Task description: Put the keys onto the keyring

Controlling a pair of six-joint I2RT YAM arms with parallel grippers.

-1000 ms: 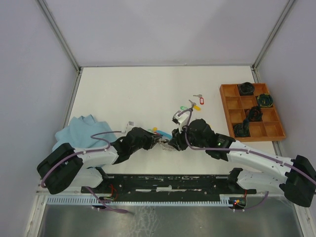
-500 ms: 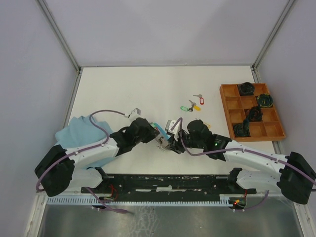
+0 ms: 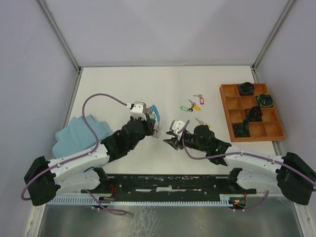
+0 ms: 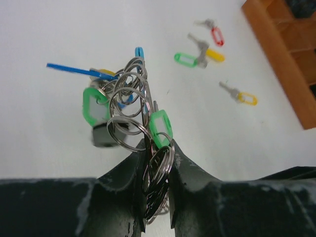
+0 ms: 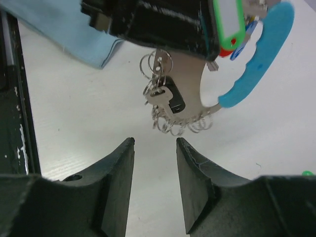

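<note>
My left gripper (image 3: pixel 154 126) is shut on the keyring and holds it off the table. In the left wrist view its fingertips (image 4: pixel 158 148) pinch a bunch of small steel rings (image 4: pixel 129 106) with green tagged keys (image 4: pixel 160 127) and a blue tag. The right wrist view shows the keyring's grey loop and blue sleeve (image 5: pixel 256 64) hanging under the left gripper, small rings (image 5: pixel 177 123) along its lower edge. My right gripper (image 5: pixel 154 143) is open and empty, just below and apart from the ring; it also shows in the top view (image 3: pixel 171 137). Loose keys lie beyond: green (image 3: pixel 184 108), yellow (image 3: pixel 196 106), red (image 3: pixel 199 100), another yellow (image 3: pixel 202 122).
A wooden compartment tray (image 3: pixel 224 106) with dark coiled bundles (image 3: pixel 246 89) stands at the right. A light blue cloth (image 3: pixel 79 129) lies at the left, under the left arm. The enclosure walls ring the white table.
The two grippers were together at the keyring near the front. The left gripper has since lifted the keyring up and away from the front edge. The right gripper has drawn apart and is open.
</note>
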